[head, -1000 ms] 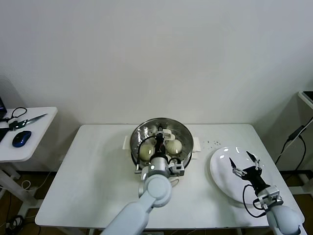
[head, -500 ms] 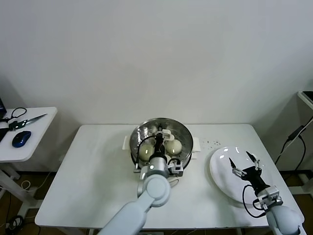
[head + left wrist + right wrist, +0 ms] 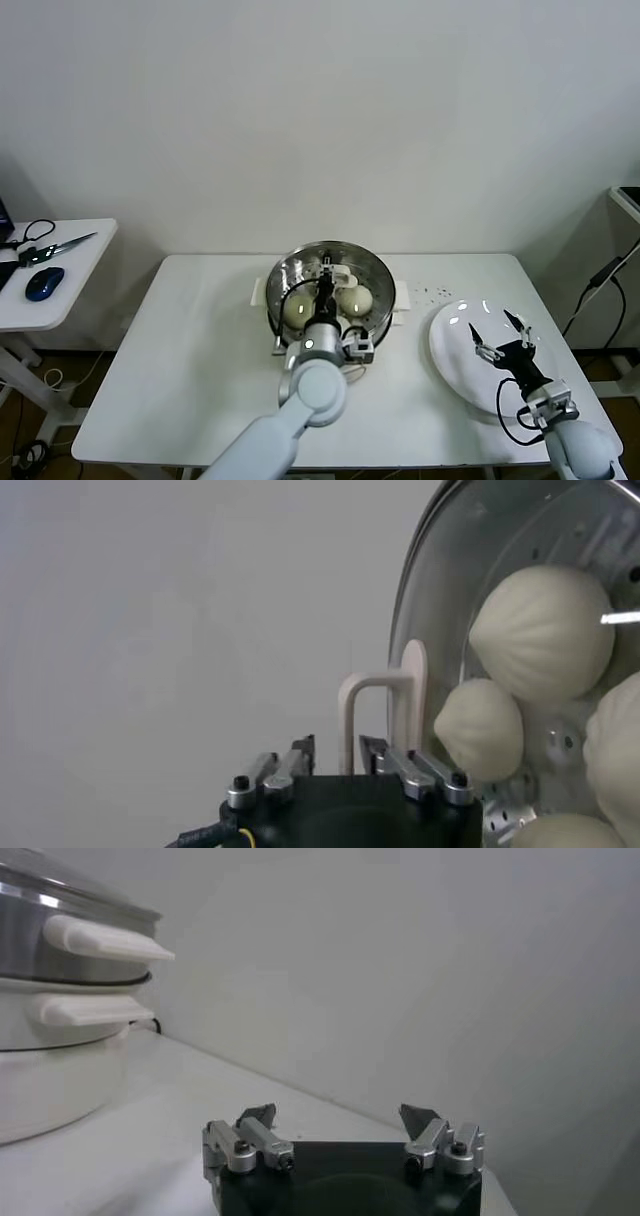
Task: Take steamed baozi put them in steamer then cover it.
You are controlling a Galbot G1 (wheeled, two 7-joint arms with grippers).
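On cover (image 3: 330, 285), left fingers (image 3: 425, 770) loosened.

Steamer (image 3: 375, 275): shiny steel, upright, mid-table. Cover (image 3: 425, 600): glass, closed on it, white handle (image 3: 385, 720) up. Steamed baozi (image 3: 545, 630): cream-white, visible inside through the glass.

Steamer (image 3: 372, 272): polished stainless steel, mirror-bright wall, perforated metal tray; white base with smooth, matt plastic-looking side handles. Cover (image 3: 425, 610): clear glass, glossy, with thin metal rim and smooth cream-white handle (image 3: 372, 715). Steamed baozi (image 3: 545, 630): smooth, matt cream-white dough, faintly pleated toward the tip. Bench (image 3: 200, 350): flat, matt white surface, dark specks at 2 o'clock of the steamer. Plate (image 3: 450, 345): white, glossy, bright highlights. Left gripper (image 3: 345, 775) and right gripper (image 3: 345, 1148): brushed silver metal jaws with dark screws on matt black bodies.
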